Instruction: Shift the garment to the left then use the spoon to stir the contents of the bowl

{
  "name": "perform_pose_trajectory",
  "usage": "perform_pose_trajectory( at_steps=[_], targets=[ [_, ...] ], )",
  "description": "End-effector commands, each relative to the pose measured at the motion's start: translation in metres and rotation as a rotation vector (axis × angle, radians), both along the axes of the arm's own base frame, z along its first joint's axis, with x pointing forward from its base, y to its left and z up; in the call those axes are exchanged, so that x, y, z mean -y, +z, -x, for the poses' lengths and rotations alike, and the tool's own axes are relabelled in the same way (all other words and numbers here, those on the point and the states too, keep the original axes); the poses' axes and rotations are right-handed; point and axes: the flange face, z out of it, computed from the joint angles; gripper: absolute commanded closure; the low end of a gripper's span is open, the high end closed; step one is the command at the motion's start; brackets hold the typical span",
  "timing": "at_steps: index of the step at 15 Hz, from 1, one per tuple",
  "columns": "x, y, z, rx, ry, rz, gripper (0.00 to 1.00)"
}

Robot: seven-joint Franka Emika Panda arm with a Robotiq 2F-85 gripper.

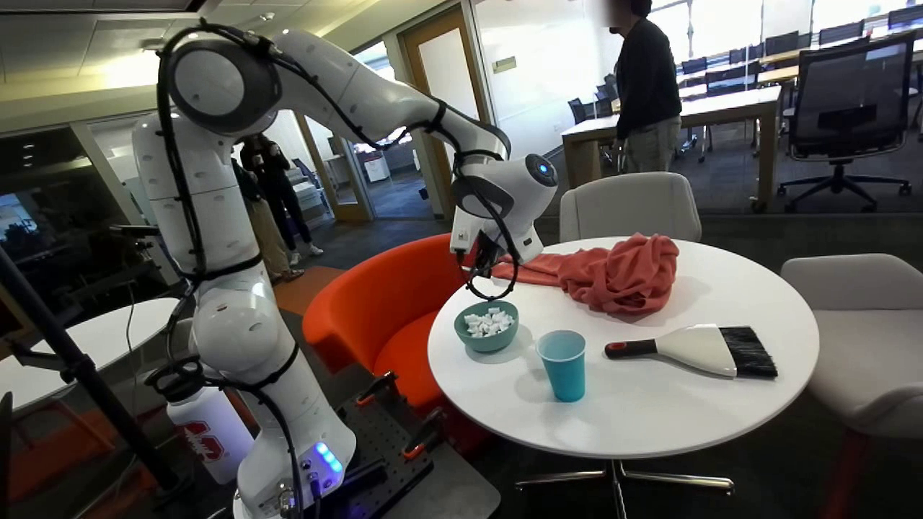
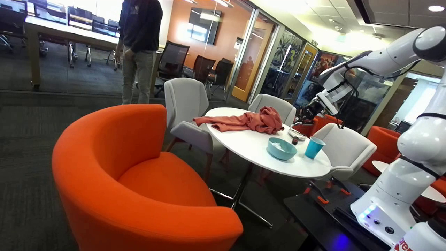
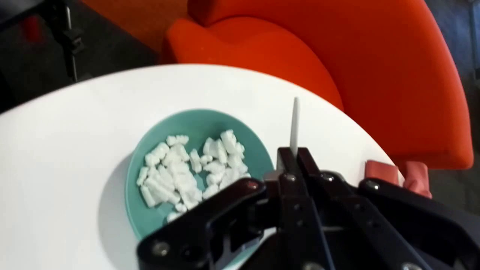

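So — hand [image 3: 295, 153] pinching spoon [image 3: 294, 123] near bowl [image 3: 197, 120] — garment [image 1: 626, 277] rumpled.

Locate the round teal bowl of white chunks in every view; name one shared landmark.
In an exterior view: the round teal bowl, below centre and slightly right.
In an exterior view: the bowl, right of and slightly below centre.
Wrist view: the bowl, left of centre, partly hidden by the black gripper.
Shared landmark: the crumpled coral-red cloth garment, only partly in the wrist view.

Windows [image 1: 725, 25] glare at two o'clock in an exterior view. Wrist view: bowl [image 3: 198, 122] casts soft shadow toward eight o'clock; dim floor [image 3: 112, 48] at ten appears blurred.
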Motion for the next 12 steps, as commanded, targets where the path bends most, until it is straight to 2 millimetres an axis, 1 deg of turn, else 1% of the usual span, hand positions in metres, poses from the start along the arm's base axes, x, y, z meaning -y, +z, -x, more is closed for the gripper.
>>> perform_pose_trajectory(
  at_steps=[1, 3, 5, 8, 12],
  targets=[
    [0.020, 0.020, -0.006, 0.088, -0.127, 0.136, 0.99],
    [0.032, 0.014, -0.022, 0.115, -0.211, 0.226, 0.99],
    [0.038, 0.000, -0.036, 0.109, -0.296, 0.315, 0.99],
    [0.038, -0.029, -0.054, 0.071, -0.412, 0.444, 0.99],
    [0.034, -0.071, -0.070, -0.015, -0.518, 0.594, 0.99]
  ],
)
